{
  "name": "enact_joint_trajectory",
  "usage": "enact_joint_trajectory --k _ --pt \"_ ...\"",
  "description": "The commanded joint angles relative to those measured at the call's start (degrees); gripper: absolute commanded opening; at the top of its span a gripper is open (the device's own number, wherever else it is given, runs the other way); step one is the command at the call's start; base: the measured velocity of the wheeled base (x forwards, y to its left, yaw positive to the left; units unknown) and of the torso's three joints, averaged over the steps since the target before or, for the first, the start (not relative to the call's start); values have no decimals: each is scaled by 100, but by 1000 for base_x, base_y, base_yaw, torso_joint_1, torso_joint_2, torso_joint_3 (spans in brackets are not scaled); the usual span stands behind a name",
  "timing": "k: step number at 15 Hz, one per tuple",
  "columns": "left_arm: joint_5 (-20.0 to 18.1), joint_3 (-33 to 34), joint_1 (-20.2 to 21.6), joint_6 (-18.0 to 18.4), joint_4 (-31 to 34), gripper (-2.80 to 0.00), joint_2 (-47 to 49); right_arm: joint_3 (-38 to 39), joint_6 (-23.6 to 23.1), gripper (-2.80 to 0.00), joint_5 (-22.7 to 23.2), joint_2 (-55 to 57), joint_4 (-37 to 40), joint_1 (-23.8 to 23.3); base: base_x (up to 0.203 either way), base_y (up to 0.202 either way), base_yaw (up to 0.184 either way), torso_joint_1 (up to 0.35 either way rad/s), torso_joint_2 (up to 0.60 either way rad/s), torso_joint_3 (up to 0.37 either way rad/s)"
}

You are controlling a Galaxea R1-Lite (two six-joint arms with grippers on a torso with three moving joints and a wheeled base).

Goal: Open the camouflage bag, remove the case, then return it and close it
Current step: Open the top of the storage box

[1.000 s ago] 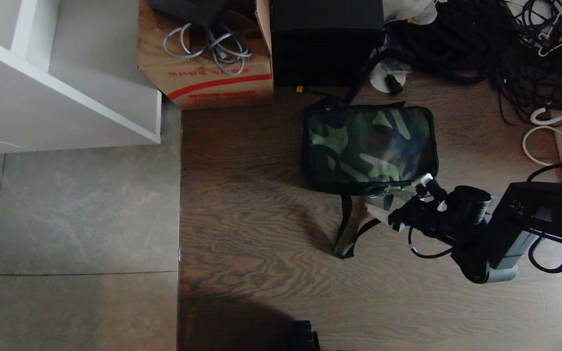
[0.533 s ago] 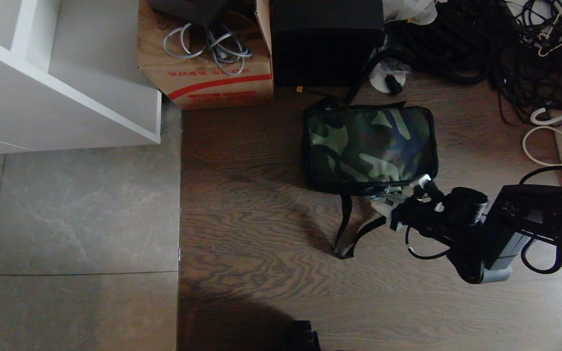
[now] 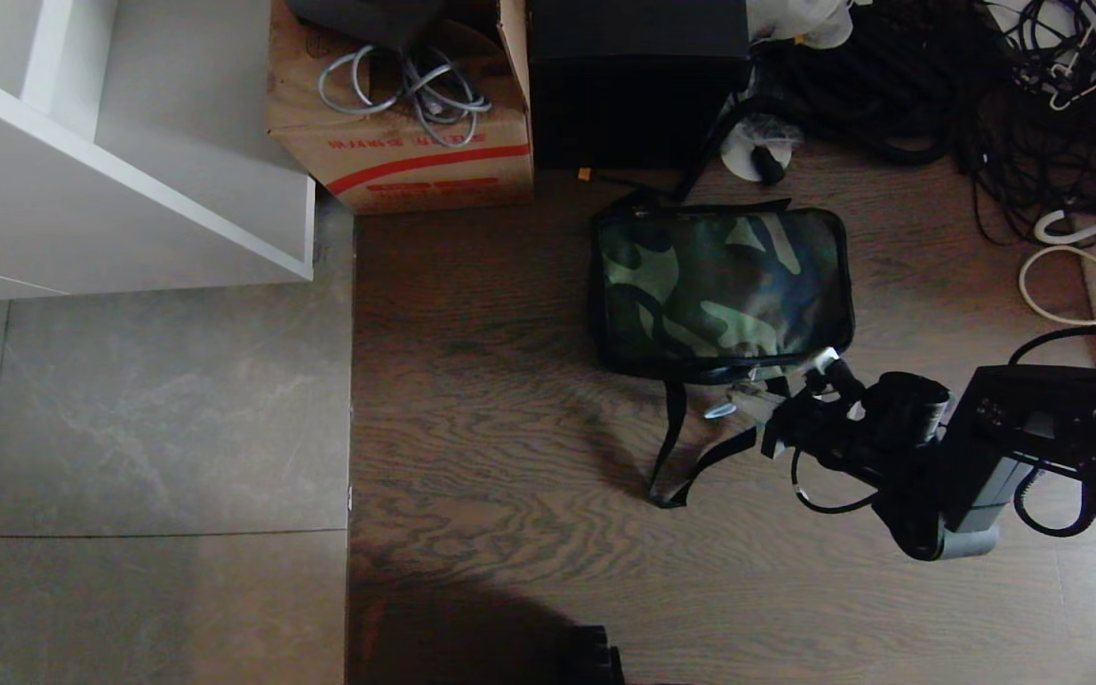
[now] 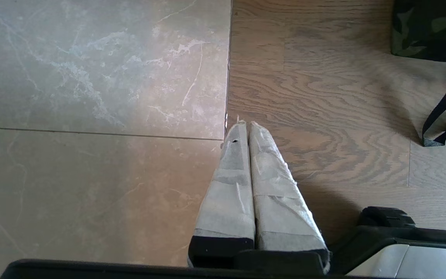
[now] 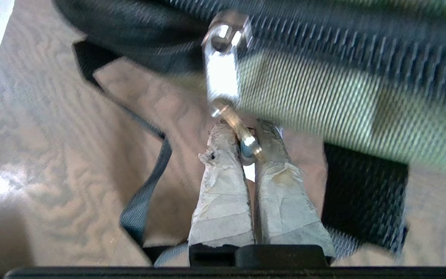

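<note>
Clamping done: my right claw [image 5: 242, 141] went from wide apart a second ago to pinched on the silver zipper pull [image 5: 223, 66] at the near right corner of the camouflage bag [image 3: 721, 285]. In the right wrist view the taped fingertips [image 5: 223, 155] squeeze the small ring link hanging off the pull tab, so I read the grip as caught, though only on the thin end of it. The arm itself barely shifted.

The bag sits flat on the wood floor [image 3: 510, 457], lid fully zipped, shoulder strap [image 3: 676, 447] trailing toward me. Behind it stand a brown cardboard box [image 3: 405, 124] with grey cables and a tall plain black box [image 3: 634, 81]; a tangle of black cords [image 3: 938, 86] lies off to the right. No case visible; I take it to be inside the shut bag.

My left claw [image 4: 246, 128] is parked with its fingers pressed together and empty, over the seam between tile and wood, well apart from the bag.

Task is at the very start: opening step only. Next I would drag the pull along the zipper track round the lid edge. Risk: the ring slipping out of the pads, or the light bag sliding instead of unzipping.
</note>
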Motion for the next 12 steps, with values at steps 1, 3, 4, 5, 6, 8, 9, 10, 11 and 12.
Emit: enact_joint_trajectory --k 1,3,4,5,6,8,9,10,11,12 --pt "3 62 0 -3 -4 -280 -2 395 -1 -280 287 -253 -48 -99 0 0 0 0 0 0" --pt "3 62 0 -3 -4 -280 -2 677 10 -280 939 -587 -48 -326 0 0 0 0 0 0" --pt "3 62 0 -3 -4 -280 -2 720 12 -280 1138 -719 -48 -411 0 0 0 0 0 0" --pt "3 62 0 -3 3 -280 -2 743 21 -280 1264 -862 -42 -490 0 0 0 0 0 0" --pt "3 62 0 -3 -4 -280 -2 762 32 -280 1339 -975 44 -560 0 0 0 0 0 0" --pt "3 62 0 -3 -4 -280 -2 813 58 -280 1379 -1184 394 -718 0 0 0 0 0 0" --pt "3 62 0 -3 -4 -280 -2 825 52 -280 1471 -1294 648 -813 0 0 0 0 0 0" --pt "3 62 0 -3 3 -280 -2 844 49 -280 1562 -1394 878 -883 0 0 0 0 0 0" --pt "3 62 0 -3 -4 -280 -2 891 66 -280 1570 -1459 1031 -939 0 0 0 0 0 0" --pt "3 62 0 -3 -4 -280 -2 966 66 -280 1571 -1518 1205 -977 0 0 0 0 0 0"
